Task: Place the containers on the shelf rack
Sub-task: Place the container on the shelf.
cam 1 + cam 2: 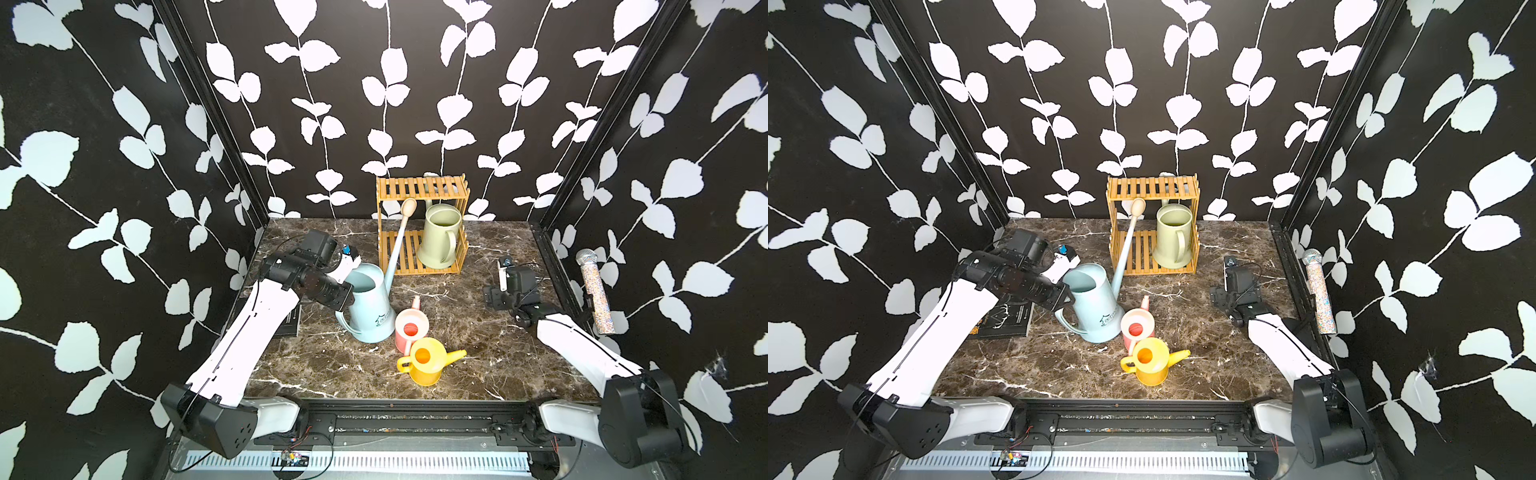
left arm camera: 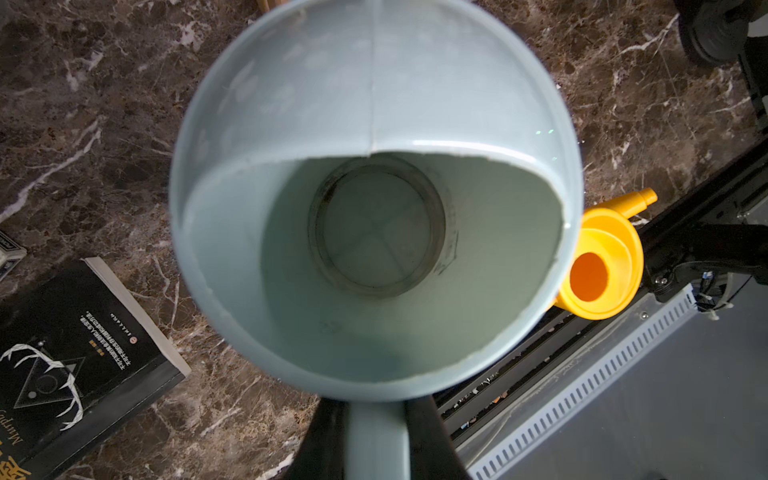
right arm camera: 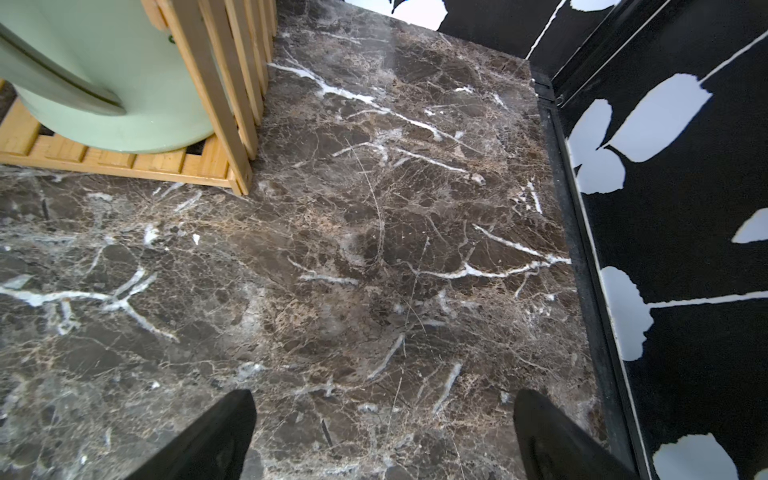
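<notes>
Only the sage green can [image 1: 440,241] stands on the shelf rack [image 1: 419,189], on its lower tier; my left pincer [image 2: 376,436] clamps the pale blue can [image 1: 368,307] by its handle at the middle of the bench [image 1: 478,365], and my right pincer [image 3: 384,415] gapes empty.

3 walls [image 1: 374,104] close in the table [image 1: 332,374] behind and on both sides. All are papered black with white leafy vines running upward. 2 black posts [image 1: 217,124] rise from the table's back corners, where the walls meet. The table has a dark brown marble top with white veins. A black rail [image 1: 415,409] runs along its front edge, and a grey slotted strip [image 1: 357,461] lies just beyond the rail.
</notes>
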Available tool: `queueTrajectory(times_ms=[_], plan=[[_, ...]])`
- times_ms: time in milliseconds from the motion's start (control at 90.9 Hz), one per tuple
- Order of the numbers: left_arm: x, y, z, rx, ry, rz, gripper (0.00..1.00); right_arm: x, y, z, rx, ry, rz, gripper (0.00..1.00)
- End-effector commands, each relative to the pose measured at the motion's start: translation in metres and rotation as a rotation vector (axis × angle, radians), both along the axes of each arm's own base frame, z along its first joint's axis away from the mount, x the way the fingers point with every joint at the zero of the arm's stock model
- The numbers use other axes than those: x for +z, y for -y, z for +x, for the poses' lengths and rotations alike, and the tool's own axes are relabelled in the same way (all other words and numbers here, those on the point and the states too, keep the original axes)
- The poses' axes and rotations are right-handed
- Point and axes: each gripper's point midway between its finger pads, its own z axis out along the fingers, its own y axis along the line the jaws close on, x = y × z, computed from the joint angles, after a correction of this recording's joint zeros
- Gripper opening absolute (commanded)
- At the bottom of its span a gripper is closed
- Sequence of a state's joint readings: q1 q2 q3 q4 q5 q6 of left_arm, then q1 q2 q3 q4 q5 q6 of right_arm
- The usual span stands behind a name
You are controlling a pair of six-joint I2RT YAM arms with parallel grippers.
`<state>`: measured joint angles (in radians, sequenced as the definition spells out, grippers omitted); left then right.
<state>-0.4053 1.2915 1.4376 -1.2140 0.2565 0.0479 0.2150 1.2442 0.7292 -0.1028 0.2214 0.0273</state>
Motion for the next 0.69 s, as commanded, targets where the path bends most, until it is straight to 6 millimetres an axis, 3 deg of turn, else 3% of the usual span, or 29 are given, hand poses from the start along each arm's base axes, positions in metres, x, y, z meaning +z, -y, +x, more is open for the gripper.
queueTrajectory(times_ms=[0, 154, 275, 429, 649, 682], plan=[[0.001, 0.007, -0.006, 0.004, -0.031, -0.046, 0.0, 0.032, -0.015, 0.02, 0.014, 0.082, 0.107, 0.97], [-0.011, 0.006, -0.009, 0.013, -0.071, -0.031, 0.0, 0.065, -0.033, 0.048, 0.016, 0.122, 0.229, 0.91], [-0.008, 0.007, -0.004, 0.024, -0.06, -0.033, 0.0, 0.083, -0.044, 0.071, 0.016, 0.142, 0.27, 0.87], [-0.006, 0.01, 0.004, 0.043, -0.058, -0.046, 0.0, 0.081, -0.059, 0.094, 0.043, 0.119, 0.283, 0.81], [-0.011, 0.013, 0.008, 0.056, -0.079, -0.05, 0.0, 0.079, -0.079, 0.109, 0.095, 0.102, 0.318, 0.75], [-0.01, 0.014, 0.009, 0.058, -0.077, -0.052, 0.0, 0.069, -0.081, 0.112, 0.097, 0.08, 0.313, 0.74]])
